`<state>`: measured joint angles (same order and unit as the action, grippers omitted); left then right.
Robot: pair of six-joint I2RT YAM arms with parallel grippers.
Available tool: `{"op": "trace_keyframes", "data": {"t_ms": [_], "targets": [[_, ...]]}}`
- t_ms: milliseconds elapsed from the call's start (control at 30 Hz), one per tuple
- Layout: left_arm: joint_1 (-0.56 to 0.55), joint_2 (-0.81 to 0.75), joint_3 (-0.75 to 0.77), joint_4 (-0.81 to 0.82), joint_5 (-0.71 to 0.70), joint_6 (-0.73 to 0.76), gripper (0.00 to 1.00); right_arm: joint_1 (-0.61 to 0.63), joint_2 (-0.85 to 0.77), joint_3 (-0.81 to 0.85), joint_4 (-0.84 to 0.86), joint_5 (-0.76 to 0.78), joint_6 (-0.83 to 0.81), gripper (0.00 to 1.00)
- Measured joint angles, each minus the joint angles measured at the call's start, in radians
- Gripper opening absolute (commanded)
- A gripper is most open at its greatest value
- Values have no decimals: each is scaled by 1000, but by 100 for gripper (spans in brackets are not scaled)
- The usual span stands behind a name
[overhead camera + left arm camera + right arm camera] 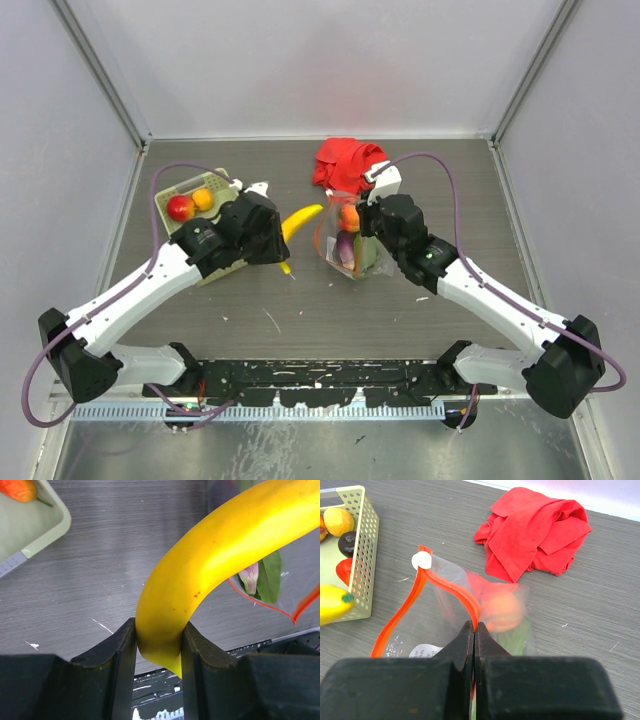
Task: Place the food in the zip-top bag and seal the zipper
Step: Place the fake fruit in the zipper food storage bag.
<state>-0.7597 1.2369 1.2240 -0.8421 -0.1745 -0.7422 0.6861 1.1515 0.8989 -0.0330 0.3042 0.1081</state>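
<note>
The banana (225,550) clamped between left fingers (127,642) could snag the zipper (455,591) pinched in right fingers (470,635), yanking it loose

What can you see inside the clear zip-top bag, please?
Through the clear plastic zip-top bag show an orange round toy piece, a dark purple piece and a green leafy piece. The right gripper, jaws shut on the red-orange zipper strip, covers its lower part.

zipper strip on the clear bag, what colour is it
Red-orange zipper strip, with a white slider at one end. Clearest in the right wrist view.
</note>
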Motion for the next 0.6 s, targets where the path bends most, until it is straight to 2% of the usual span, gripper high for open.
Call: {"op": "trace_keyframes", "data": {"t_ms": [233,600], "targets": [[-114,77,76,-60,-91,-3,21,0,0,-3,1,-3,0,0],[-169,227,204,-155,-150,6,25,0,-2,-7,2,-11,2,0]]}}
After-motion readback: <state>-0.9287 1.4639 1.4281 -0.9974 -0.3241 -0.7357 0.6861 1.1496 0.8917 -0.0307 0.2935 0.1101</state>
